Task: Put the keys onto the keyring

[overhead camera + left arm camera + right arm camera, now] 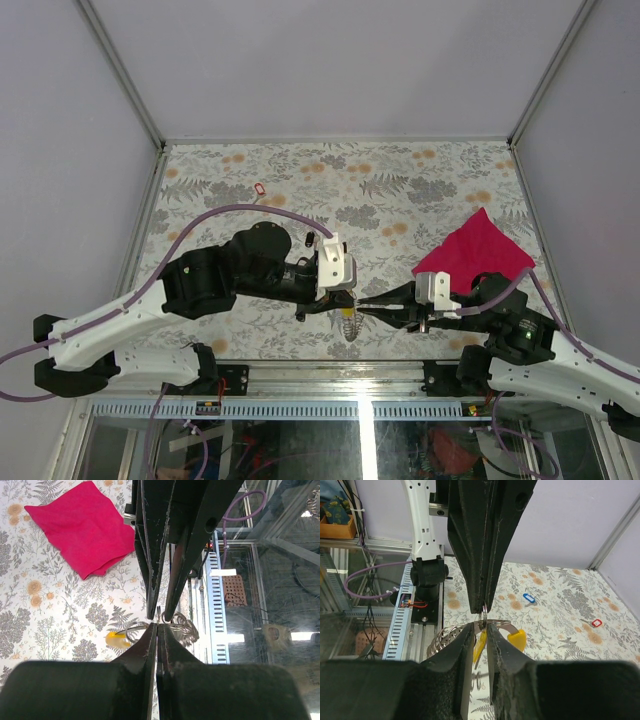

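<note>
Right gripper (480, 630) narrowly apart around yellow key (479, 646) — hanging near-vertical; left gripper (484, 608) clamped on keyring (498, 623)

You're getting nothing legible right now: the blue key (528, 598) and red key (596, 623) heads are too small to show any writing.

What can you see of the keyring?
The keyring is a thin silvery-grey metal loop with a small yellow tab attached and silvery wire coils bunched beside it. It is held above the table near the front edge, between both claws. The left claw is shut on its rim. The right claw meets it from the opposite side, a yellow key between its fingers; whether that grip is closed is unclear.
</note>
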